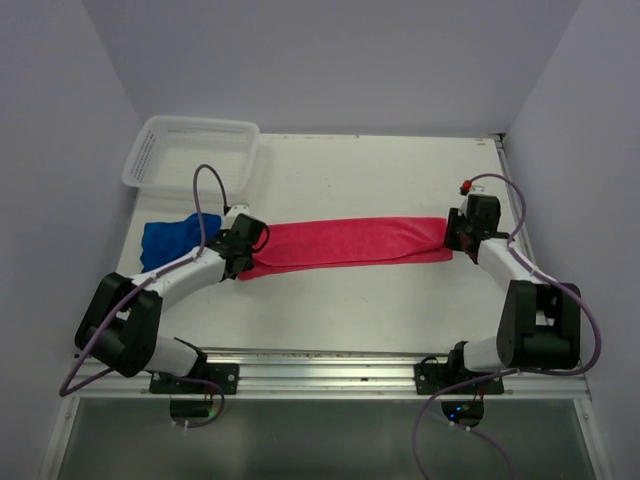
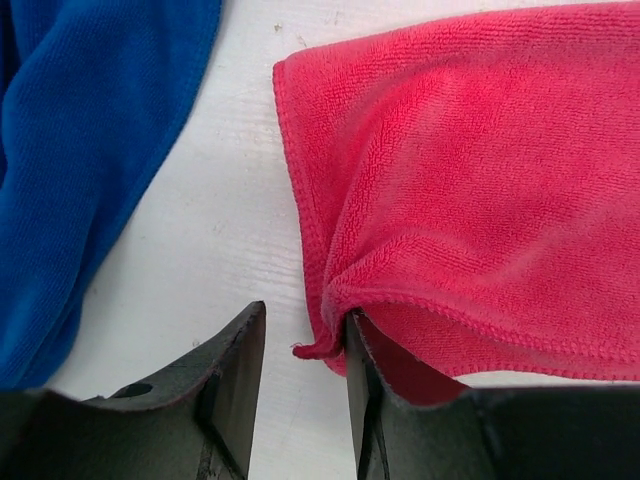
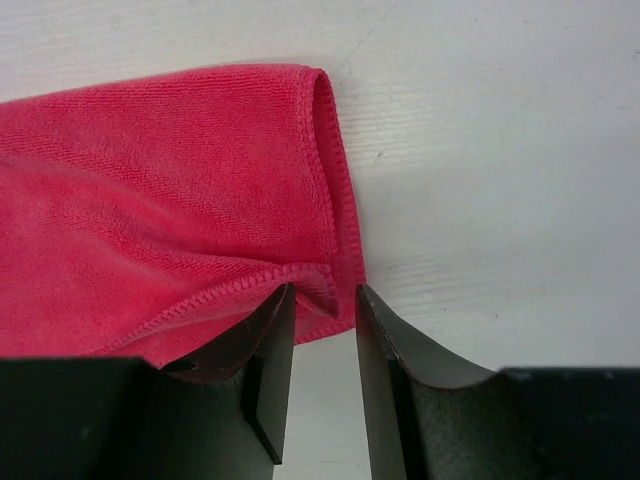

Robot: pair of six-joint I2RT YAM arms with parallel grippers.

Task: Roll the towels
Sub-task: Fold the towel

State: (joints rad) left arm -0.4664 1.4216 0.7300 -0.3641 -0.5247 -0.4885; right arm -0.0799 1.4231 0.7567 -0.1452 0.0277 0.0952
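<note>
A red towel (image 1: 350, 242), folded into a long strip, lies across the middle of the table. My left gripper (image 1: 246, 258) is at its left end and my right gripper (image 1: 452, 240) at its right end. In the left wrist view the left gripper (image 2: 304, 312) is open, and the red towel's (image 2: 470, 180) near corner lies between the jaws against the right finger (image 2: 365, 390). In the right wrist view the right gripper (image 3: 326, 288) is open, with the red towel's (image 3: 160, 230) near corner between the fingertips. A crumpled blue towel (image 1: 172, 240) lies left of the left gripper and also shows in the left wrist view (image 2: 80, 150).
A white plastic basket (image 1: 192, 150) stands at the back left corner. Grey walls close the table on three sides. A metal rail (image 1: 320, 358) runs along the near edge by the arm bases.
</note>
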